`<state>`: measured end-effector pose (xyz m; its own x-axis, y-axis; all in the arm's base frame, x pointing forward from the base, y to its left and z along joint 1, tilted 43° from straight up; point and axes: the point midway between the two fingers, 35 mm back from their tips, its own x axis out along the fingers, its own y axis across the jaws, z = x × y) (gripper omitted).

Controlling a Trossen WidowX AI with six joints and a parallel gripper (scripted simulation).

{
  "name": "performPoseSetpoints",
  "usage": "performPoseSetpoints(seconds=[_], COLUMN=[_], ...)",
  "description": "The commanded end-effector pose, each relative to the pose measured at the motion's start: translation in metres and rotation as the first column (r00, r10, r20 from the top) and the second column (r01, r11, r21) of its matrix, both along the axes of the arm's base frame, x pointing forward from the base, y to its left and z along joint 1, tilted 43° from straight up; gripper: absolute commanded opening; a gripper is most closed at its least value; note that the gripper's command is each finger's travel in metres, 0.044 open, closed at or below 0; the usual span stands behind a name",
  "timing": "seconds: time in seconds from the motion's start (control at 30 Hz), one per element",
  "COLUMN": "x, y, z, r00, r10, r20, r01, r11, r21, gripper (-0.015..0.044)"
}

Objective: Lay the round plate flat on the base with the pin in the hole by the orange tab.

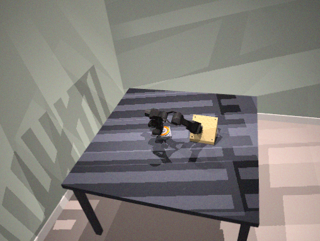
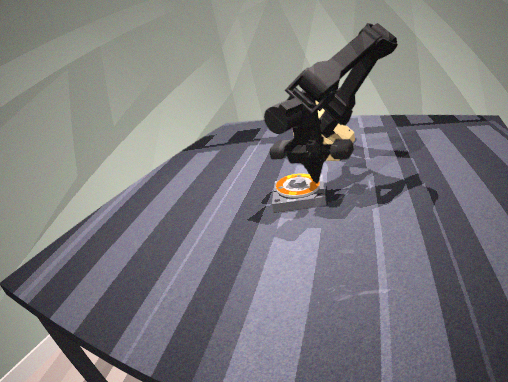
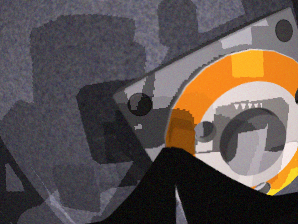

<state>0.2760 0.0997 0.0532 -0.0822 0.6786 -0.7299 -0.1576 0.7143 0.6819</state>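
The round plate (image 1: pixel 166 131) (image 2: pixel 281 188) (image 3: pixel 198 97) has an orange ring with yellow patches and a white middle. It sits around the grey post (image 2: pixel 298 184) (image 3: pixel 252 142) on the square grey base (image 2: pixel 300 201) (image 3: pixel 250 36). In the exterior view its rim stands slightly above the base; its exact tilt is unclear. A small round hole (image 3: pixel 205 131) shows in the white middle near the shaded left part of the ring. I cannot make out the pin or tell the tab apart. My gripper (image 2: pixel 317 180) (image 3: pixel 170 154) is shut and empty, its tips at the plate's edge; contact is unclear.
The arm's tan mounting block (image 1: pixel 206 126) (image 2: pixel 344 132) stands on the dark table (image 1: pixel 151 180) (image 2: pixel 200 280), with the arm reaching from it over the base. Dark holes (image 3: pixel 140 104) (image 3: pixel 284 30) mark the base's corners. Arm shadows fall across the base and table.
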Motion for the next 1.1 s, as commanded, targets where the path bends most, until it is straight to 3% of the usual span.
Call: performPoseSetpoints(seconds=[0.0,1.07], x=[0.009,0.040], y=[0.003,-0.007], z=[0.001,-0.011], r00=[1.000,1.000], r10=[0.003,0.003], r20=[0.015,0.017], r01=[-0.003,-0.003], r11=[1.000,1.000], r21=[0.005,0.004], gripper=[0.0000,0.0000])
